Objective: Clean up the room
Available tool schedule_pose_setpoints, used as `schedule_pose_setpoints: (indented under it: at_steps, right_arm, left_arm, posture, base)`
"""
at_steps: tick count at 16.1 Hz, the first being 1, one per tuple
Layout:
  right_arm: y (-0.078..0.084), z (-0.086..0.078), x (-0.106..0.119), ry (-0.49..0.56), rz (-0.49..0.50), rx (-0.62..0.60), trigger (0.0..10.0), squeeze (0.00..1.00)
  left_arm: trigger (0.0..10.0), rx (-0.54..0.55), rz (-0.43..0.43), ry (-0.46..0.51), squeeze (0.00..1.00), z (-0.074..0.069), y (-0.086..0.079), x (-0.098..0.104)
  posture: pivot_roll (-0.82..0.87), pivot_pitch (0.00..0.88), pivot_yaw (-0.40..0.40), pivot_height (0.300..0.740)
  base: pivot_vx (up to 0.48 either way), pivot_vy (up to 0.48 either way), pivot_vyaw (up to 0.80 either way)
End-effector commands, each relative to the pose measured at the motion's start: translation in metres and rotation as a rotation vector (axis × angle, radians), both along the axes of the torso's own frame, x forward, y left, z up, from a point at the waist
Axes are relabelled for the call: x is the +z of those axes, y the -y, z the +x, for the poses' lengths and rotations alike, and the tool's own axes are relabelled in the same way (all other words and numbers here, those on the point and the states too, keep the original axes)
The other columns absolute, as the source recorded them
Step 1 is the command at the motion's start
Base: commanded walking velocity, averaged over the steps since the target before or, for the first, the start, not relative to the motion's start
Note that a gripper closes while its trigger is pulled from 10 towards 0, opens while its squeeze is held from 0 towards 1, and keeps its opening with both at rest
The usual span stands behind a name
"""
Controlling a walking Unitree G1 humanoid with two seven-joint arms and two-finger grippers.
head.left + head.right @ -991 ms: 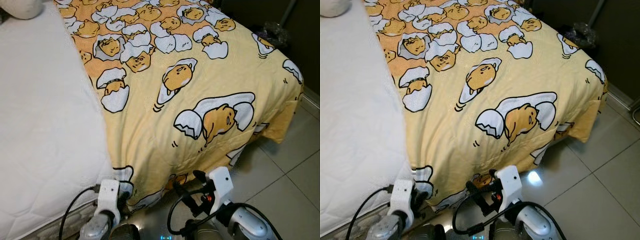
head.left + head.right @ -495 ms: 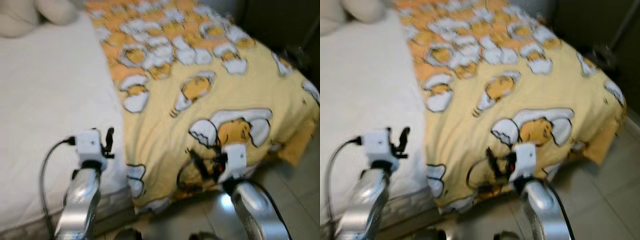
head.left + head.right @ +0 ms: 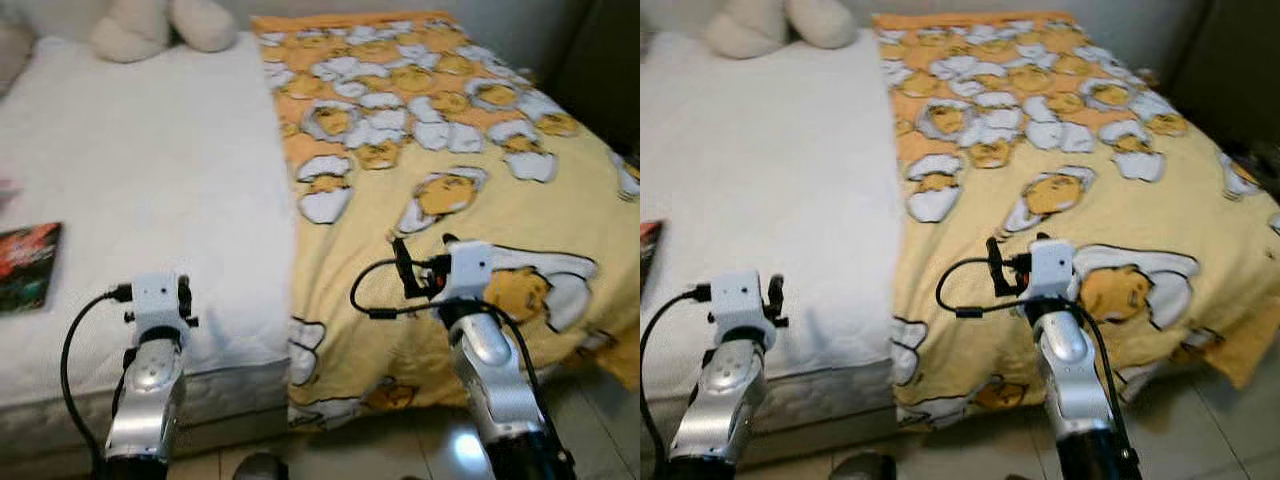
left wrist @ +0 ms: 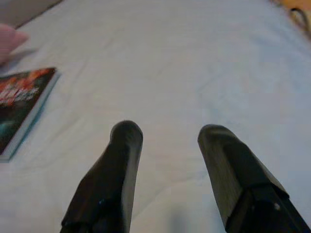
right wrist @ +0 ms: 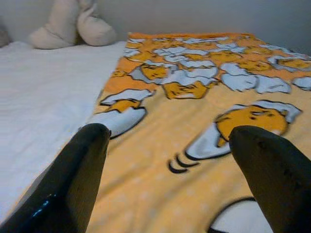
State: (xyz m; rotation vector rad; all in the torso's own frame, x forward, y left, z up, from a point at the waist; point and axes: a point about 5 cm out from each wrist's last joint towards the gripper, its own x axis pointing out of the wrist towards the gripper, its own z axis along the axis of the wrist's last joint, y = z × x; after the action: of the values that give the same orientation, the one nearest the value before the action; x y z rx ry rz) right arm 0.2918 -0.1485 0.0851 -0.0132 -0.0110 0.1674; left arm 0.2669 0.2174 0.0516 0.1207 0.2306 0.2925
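Eye views: yellow blanket (image 3: 450, 150) covers the mattress's (image 3: 150, 190) right half; book (image 3: 28, 265) at mattress's left edge, plush toy (image 3: 150, 25) at its head. L wrist: left gripper (image 4: 167, 138) spread, empty, over mattress (book nearby). R wrist: right gripper (image 5: 170, 141) spread wide over blanket.

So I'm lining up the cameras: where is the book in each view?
Left eye: book at the left edge, on the white mattress.
Right eye: a sliver at the left edge.
Left wrist: beside the left end effector.
Right wrist: absent.
Shared landmark: the mattress.
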Motion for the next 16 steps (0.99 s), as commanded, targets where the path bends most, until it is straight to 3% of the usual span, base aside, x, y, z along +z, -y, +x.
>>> schedule_pose_setpoints:
  at_steps: [1,2,4,8,11,13,14,16]
  right_arm:
    - [0.007,0.002,-0.005,-0.018,0.015,-0.026,10.0,0.02]
    - [0.011,0.002,-0.006,-0.029,0.023,-0.038,10.0,0.02]
    - [0.018,0.001,-0.007,-0.034,0.030,-0.056,10.0,0.02]
    - [0.027,0.000,-0.013,-0.061,0.055,-0.084,10.0,0.02]
    - [0.017,-0.005,-0.016,-0.068,0.032,-0.020,10.0,0.00]
    - [0.012,-0.010,-0.019,-0.083,-0.013,0.000,10.0,0.00]
    - [0.016,-0.017,-0.019,-0.085,0.032,-0.036,10.0,0.00]
    - [0.024,-0.036,-0.021,-0.105,0.036,-0.063,10.0,0.00]
  left_arm:
    - [10.0,-0.051,-0.019,0.049,0.00,0.008,0.005,0.007]
    - [10.0,-0.074,-0.045,0.064,0.00,0.010,0.008,0.009]
    - [10.0,-0.123,0.001,0.097,0.00,0.015,0.015,0.018]
    - [10.0,-0.165,-0.036,0.146,0.00,0.016,0.030,0.024]
    - [10.0,-0.184,-0.013,0.099,0.00,0.021,0.032,0.017]
    - [10.0,-0.184,-0.039,0.120,0.00,0.023,0.032,0.022]
    - [10.0,-0.220,-0.061,0.120,0.00,0.020,0.033,0.024]
    - [10.0,-0.343,-0.115,0.055,0.00,-0.005,0.035,0.020]
  posture:
    - [-0.03,0.000,-0.005,0.740]
    - [-0.03,0.000,-0.003,0.740]
    - [-0.05,0.000,0.010,0.740]
    - [-0.07,0.000,0.028,0.740]
    - [-0.08,0.000,0.031,0.740]
    - [-0.08,0.000,0.031,0.740]
    - [-0.08,0.000,0.032,0.740]
    - [-0.08,0.000,0.033,0.740]
  base:
    - [0.000,0.000,0.63]
    - [0.000,0.000,0.63]
    - [0.000,0.000,0.62]
    - [0.000,-0.480,0.61]
    - [0.000,0.000,0.60]
    - [0.000,0.000,0.00]
    - [0.000,0.000,0.00]
    - [0.000,0.000,0.00]
